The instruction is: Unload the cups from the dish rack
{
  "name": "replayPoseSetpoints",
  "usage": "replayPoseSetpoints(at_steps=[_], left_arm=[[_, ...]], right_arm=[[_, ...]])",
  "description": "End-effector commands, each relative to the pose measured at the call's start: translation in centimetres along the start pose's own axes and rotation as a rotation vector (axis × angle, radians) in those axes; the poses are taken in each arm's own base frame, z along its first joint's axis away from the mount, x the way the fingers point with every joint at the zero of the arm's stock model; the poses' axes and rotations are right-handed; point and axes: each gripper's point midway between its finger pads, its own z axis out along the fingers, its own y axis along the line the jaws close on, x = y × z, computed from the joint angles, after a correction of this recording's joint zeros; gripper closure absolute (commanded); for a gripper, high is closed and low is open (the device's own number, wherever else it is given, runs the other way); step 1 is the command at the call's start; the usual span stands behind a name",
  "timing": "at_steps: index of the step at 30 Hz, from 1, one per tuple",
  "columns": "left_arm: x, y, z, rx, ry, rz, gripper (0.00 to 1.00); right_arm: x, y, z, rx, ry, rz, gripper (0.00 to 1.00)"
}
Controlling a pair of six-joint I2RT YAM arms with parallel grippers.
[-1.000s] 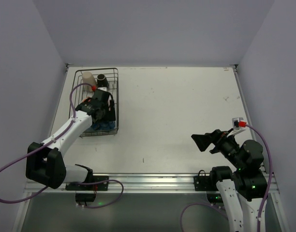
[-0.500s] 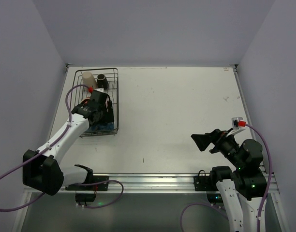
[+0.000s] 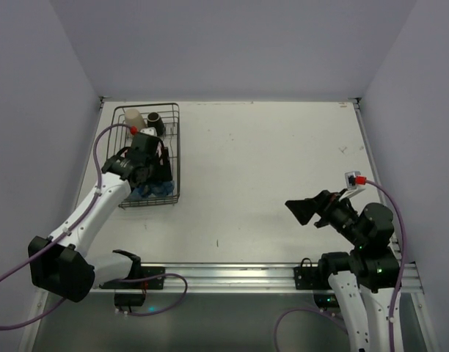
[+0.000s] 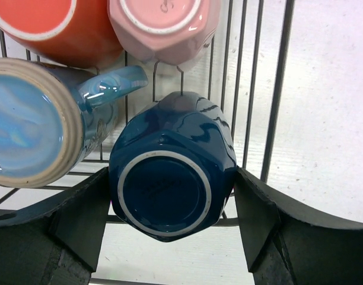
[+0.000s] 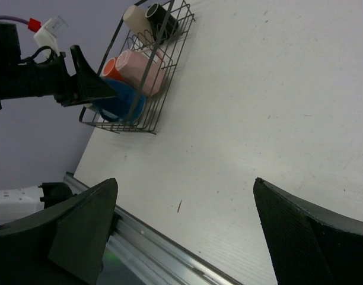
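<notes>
Right fingers (image 5: 80,231), white table (image 5: 258,119), lilac walls (image 3: 232,44)

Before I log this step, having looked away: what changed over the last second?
The left gripper rose a little over the dish rack; it straddles the dark blue cup, grip unclear. The right gripper nudged left. Cream cup and black cup stayed.

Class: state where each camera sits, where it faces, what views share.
Top external: high behind the robot, looking down on white table and black wire dish rack; left arm, right arm show.
Left wrist: over the rack, facing down at dark blue glazed mug; left tool shows.
Right wrist: near-right, facing across the table toward the rack; right tool shows.
Shared: all see the rack.
</notes>
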Motion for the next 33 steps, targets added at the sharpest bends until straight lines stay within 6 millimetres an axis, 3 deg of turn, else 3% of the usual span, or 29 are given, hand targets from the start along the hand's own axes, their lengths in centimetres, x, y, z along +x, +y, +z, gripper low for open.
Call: replayPoseSetpoints(at_steps=[1, 3, 12, 21, 22, 23, 25, 26, 28, 29, 32, 33], left_arm=[[-4.4, -1.6, -3.6, 0.089, -0.146, -0.037, 1.00], [-5.0, -2.0, -4.5, 0.113, -0.162, -0.040, 1.00], [-7.8, -3.3, -8.8, 0.214, -0.236, -0.055, 1.00], [-9.5, -5.2, -12.0, 0.343, -0.280, -0.061, 1.00], [-9.5, -5.3, -12.2, 0.351, -0.283, -0.061, 1.00], [-9.6, -5.6, -12.5, 0.369, -0.285, -0.061, 1.00], [-9.7, -5.8, -12.8, 0.386, -0.289, -0.060, 1.00], [-9.7, -6.0, -13.0, 0.398, -0.289, -0.058, 1.00], [-9.8, -6.2, -13.3, 0.412, -0.296, -0.058, 1.00], [-9.7, -6.6, -13.6, 0.438, -0.292, -0.054, 1.00], [-9.9, -7.0, -14.5, 0.471, -0.304, -0.050, 1.00], [-9.9, -7.1, -14.7, 0.481, -0.303, -0.048, 1.00]], right_arm=[[-0.5, 1.4, 1.3, -0.105, 0.013, 0.033, 0.01], [0.0, 1.6, 2.2, -0.147, 0.060, 0.069, 0.01], [-1.2, 3.9, 6.5, -0.354, 0.123, 0.188, 0.01], [-2.0, 8.9, 10.6, -0.596, 0.168, 0.268, 0.05], [-3.0, 10.1, 10.5, -0.661, 0.140, 0.277, 0.05], [-2.4, 9.6, 11.8, -0.659, 0.170, 0.312, 0.06], [-3.1, 11.5, 11.9, -0.766, 0.167, 0.331, 0.09], [-2.4, 10.9, 13.5, -0.757, 0.200, 0.372, 0.10], [-3.3, 12.6, 13.4, -0.873, 0.188, 0.398, 0.14], [-2.5, 11.7, 15.3, -0.858, 0.214, 0.451, 0.15], [-3.1, 13.1, 15.8, -0.982, 0.208, 0.491, 0.21], [-2.5, 12.9, 17.5, -0.972, 0.228, 0.520, 0.22]])
